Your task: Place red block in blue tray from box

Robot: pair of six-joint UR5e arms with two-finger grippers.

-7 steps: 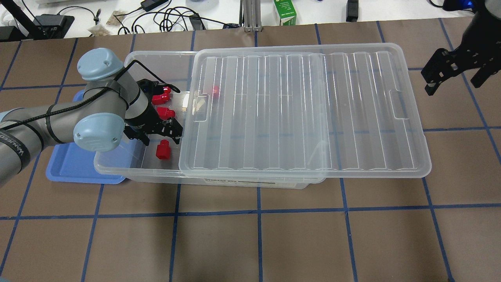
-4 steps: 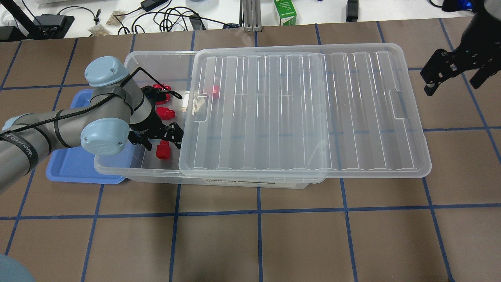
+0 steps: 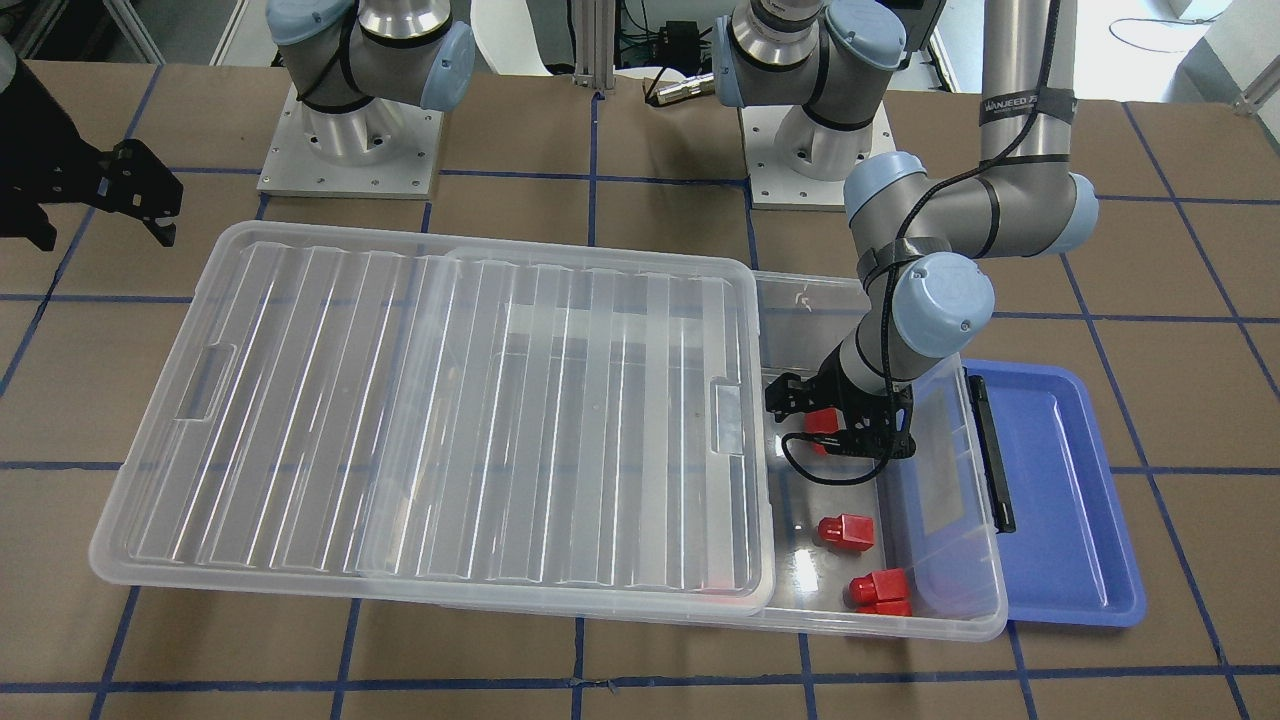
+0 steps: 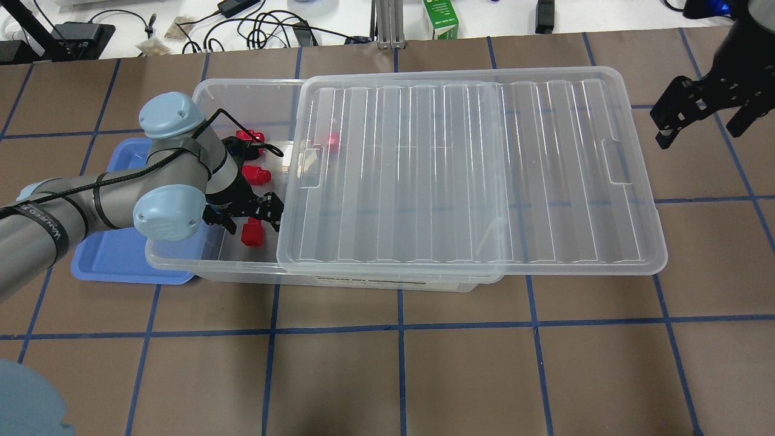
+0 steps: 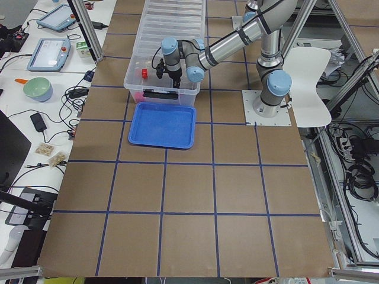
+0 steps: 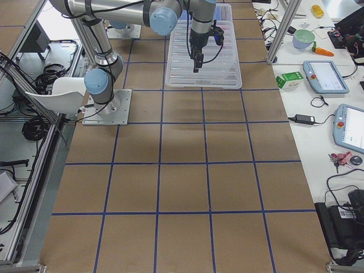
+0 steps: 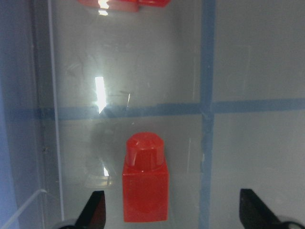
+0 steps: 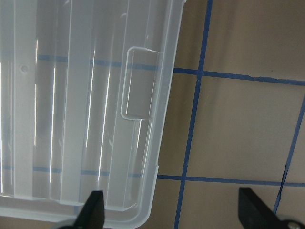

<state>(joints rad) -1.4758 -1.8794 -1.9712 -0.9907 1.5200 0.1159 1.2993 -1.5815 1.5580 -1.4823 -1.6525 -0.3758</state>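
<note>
Here the left gripper [image 7: 172, 210] hangs open inside the box [image 4: 242, 97], its fingers spread wide on either side of the red block [image 7: 145, 188]. The block lies on the clear floor between them, untouched, stub pointing away from the gripper. Another red block [image 4: 257, 175] lies nearby, beyond that stub. The blue tray [image 4: 121, 254] sits behind the gripper, outside the box's end wall. The right gripper [image 8: 171, 210] is open too, above the lid [image 8: 71, 119] edge and the surface [image 8: 238, 129].

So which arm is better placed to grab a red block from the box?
Left. The left pincer hangs open inside the box, straddling a red block; the right pincer hovers past the lid's far end.
</note>
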